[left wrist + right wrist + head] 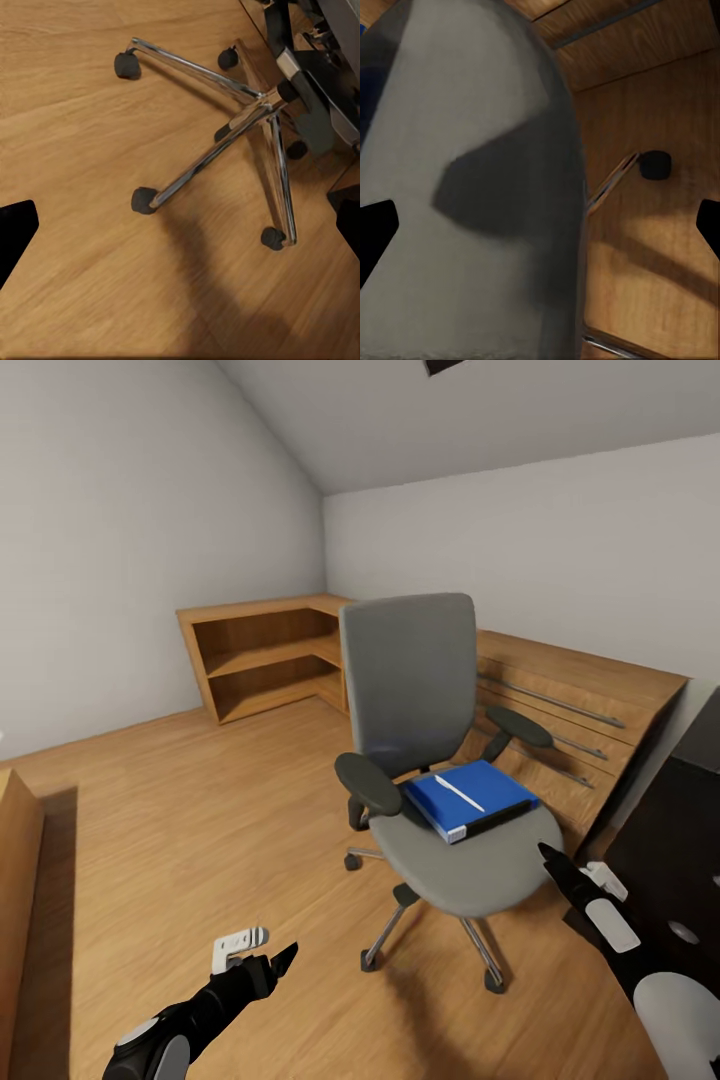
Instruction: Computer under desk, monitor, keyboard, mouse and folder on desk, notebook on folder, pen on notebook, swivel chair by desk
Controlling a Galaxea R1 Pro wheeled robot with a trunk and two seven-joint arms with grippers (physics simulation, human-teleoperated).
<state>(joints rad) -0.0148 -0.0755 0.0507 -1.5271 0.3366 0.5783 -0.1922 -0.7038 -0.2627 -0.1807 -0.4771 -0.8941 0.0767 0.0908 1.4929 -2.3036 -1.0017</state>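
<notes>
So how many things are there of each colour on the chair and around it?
Grey: 1, the swivel chair
Blue: 1, the folder on its seat
White: 1, a pen on the folder
Wood brown: 2, the shelving unit in the corner and the drawer unit behind the chair
Total: 5

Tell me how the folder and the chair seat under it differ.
The folder is bright blue, flat and rectangular with sharp corners; the swivel chair seat is grey, padded and rounded. The folder covers only part of the seat, toward the back. The folder carries a white pen; the seat is plain. Both lie roughly level.
</notes>
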